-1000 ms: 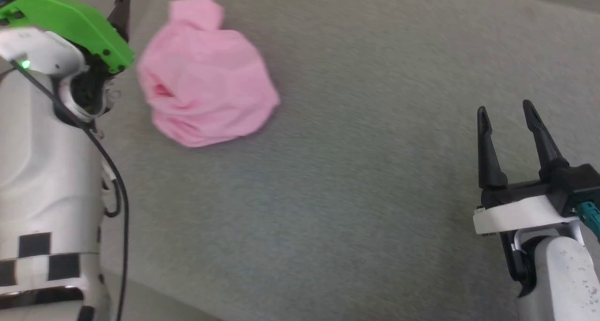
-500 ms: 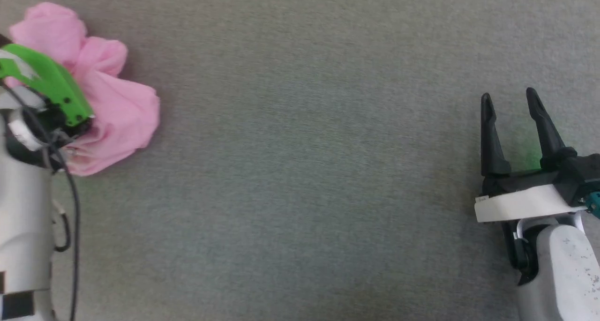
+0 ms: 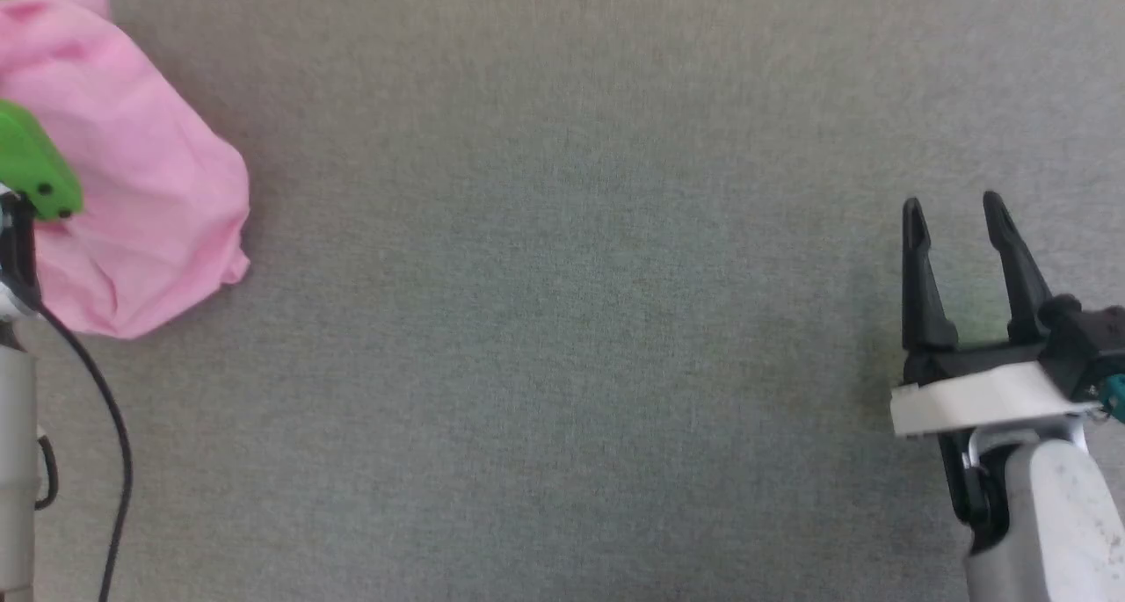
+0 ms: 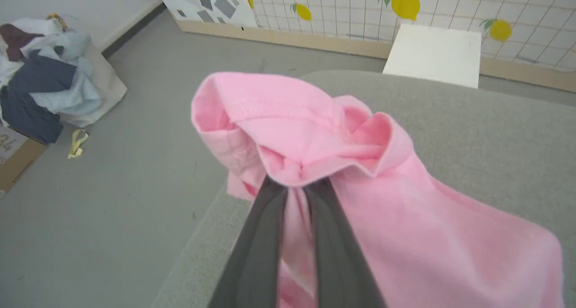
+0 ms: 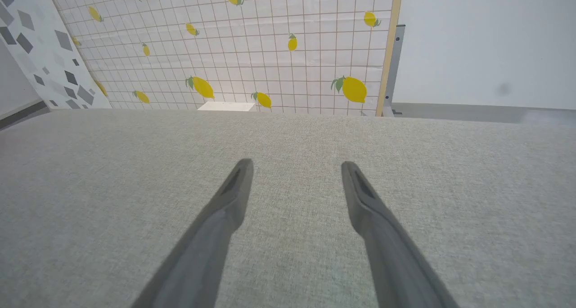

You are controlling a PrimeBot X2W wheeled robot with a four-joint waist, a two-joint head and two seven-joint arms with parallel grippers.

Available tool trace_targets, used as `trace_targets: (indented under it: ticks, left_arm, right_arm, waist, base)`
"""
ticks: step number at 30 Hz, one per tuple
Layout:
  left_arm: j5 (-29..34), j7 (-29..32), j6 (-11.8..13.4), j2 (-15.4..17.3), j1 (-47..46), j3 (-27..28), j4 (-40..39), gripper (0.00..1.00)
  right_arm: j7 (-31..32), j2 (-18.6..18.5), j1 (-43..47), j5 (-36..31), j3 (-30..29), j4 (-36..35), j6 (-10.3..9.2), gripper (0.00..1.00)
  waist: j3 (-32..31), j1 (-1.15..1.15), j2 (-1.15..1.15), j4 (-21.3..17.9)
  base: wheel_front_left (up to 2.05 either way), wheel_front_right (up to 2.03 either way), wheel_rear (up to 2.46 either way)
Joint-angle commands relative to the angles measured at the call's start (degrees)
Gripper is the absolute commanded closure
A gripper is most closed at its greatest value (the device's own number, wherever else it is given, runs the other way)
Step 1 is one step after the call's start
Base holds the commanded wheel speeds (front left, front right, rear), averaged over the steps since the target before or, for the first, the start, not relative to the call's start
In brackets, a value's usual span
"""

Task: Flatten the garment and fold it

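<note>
At the far left, the garment point(image 3: 132, 171) lies as a crumpled pink heap on the grey tabletop point(image 3: 562, 321), near its left edge. The left gripper point(image 4: 294, 186), open beside the heap a second ago, has now pinched its two fingers together on a fold just under the stitched band. The camera has swung, so the heap sits further left in view. Nothing is flattened yet; this grip probably begins the lift to spread it out. Far right, the right gripper point(image 3: 954, 208) hovers, fingers apart, holding nothing.
</note>
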Motion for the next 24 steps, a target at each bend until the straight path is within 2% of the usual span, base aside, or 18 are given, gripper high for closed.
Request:
trace_targets:
  ticks: [1, 5, 9, 15, 24]
  left_arm:
    - [1.4, -5.1, -0.9, 0.6, -1.6, -0.3, 0.5, 1.00]
    - [3.2, -15.7, -3.2, 0.0, -4.5, -2.2, 1.7, 1.00]
    - [4.2, -21.5, -5.2, -1.5, -7.7, -4.8, 1.9, 1.00]
    - [4.0, -24.8, -8.1, -5.7, -11.4, -9.4, 1.1, 1.00]
    - [0.6, -25.5, -11.4, -14.2, -13.9, -14.9, 1.2, 1.00]
  right_arm:
    - [-0.3, 0.0, 1.3, 0.5, -0.3, 0.4, -0.09, 0.00]
    - [-0.3, 0.0, 3.6, 0.8, -0.6, 0.9, -0.09, 0.00]
    - [-0.3, 0.0, 5.5, 1.1, -0.7, 1.3, -0.09, 0.00]
    - [-0.3, 0.0, 7.9, 1.5, -0.2, 1.6, -0.09, 0.00]
    - [-0.3, 0.0, 9.5, 1.5, 1.3, 2.2, -0.09, 0.00]
  waist:
    - [-7.1, 0.00, 0.00, 0.8]
    - [-12.0, 0.00, 0.00, 0.8]
    - [-16.1, 0.00, 0.00, -0.2]
    - [-20.2, 0.00, 0.00, -3.2]
    - [-22.2, 0.00, 0.00, -10.0]
  base:
    - [0.00, 0.00, 0.00]
    - [0.00, 0.00, 0.00]
    - [0.00, 0.00, 0.00]
    - [0.00, 0.00, 0.00]
    - [0.00, 0.00, 0.00]
